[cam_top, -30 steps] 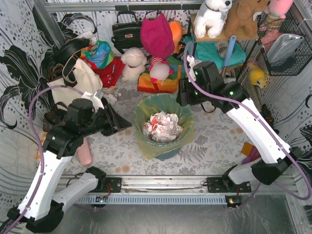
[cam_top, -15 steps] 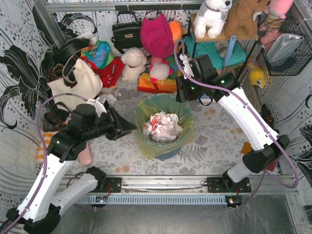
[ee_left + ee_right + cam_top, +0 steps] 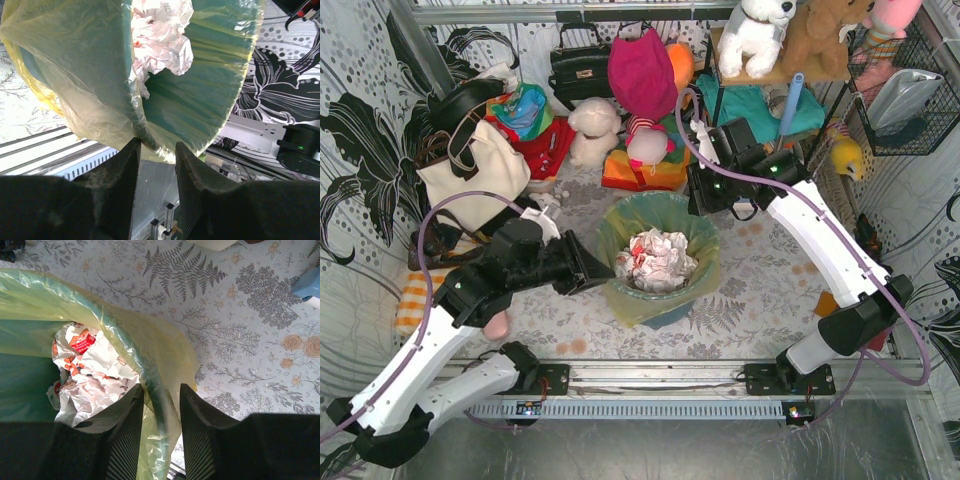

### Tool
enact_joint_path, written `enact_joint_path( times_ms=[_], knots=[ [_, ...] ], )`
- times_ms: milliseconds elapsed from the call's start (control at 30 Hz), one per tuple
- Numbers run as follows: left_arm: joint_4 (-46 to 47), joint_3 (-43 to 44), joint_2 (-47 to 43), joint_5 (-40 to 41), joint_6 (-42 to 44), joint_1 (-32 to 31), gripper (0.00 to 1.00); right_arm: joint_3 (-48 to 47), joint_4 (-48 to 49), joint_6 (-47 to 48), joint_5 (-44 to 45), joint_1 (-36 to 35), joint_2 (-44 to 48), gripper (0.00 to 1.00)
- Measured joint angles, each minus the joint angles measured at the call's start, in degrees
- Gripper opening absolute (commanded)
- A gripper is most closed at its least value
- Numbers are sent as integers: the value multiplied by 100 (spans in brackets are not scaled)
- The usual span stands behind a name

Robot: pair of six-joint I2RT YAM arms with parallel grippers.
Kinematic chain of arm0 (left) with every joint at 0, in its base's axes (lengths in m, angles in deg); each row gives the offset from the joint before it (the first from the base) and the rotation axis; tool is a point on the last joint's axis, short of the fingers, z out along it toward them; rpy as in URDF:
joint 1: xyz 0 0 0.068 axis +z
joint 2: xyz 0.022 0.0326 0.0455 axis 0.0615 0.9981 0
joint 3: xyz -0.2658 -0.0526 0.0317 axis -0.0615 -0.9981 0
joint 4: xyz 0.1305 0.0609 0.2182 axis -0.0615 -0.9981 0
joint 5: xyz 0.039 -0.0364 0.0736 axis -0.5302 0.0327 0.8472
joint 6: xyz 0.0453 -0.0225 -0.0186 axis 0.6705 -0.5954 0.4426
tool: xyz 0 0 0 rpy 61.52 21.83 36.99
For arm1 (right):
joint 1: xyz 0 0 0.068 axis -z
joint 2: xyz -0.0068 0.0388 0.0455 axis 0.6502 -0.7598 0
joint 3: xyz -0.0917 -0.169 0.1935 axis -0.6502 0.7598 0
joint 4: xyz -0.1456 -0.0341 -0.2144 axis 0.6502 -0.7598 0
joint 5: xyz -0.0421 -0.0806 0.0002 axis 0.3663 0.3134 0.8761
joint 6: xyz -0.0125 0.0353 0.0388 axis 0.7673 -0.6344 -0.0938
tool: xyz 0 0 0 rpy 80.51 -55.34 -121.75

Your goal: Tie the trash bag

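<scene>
The trash bag (image 3: 632,298) sits in the bin (image 3: 670,316) at the middle of the table (image 3: 760,270), with crumpled paper (image 3: 655,258) inside. The left gripper (image 3: 605,272) is at its left rim, the right gripper (image 3: 700,200) at its far-right rim.

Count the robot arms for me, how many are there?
2. The left arm comes from the left, with the left gripper straddling the trash bag's rim. The right arm comes from the right, with the right gripper straddling the far rim. None looks hidden.
</scene>
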Motion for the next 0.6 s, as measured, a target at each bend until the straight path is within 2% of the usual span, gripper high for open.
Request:
enact_joint_path(
  times_ms=[167, 400, 467, 600],
  knots=[
    [70, -33, 170, 199, -81, -267, 32, 188, 48, -31, -15, 0, 101, 20],
    [24, 35, 249, 549, -105, -299, 21, 573, 107, -203, 33, 44, 595, 3],
    [-61, 127, 313, 741, -92, -295, 16, 693, 90, -297, 44, 44, 763, 2],
    [-315, 468, 599, 1113, 37, -297, 16, 890, 79, -588, 72, 22, 1029, 0]
  ],
)
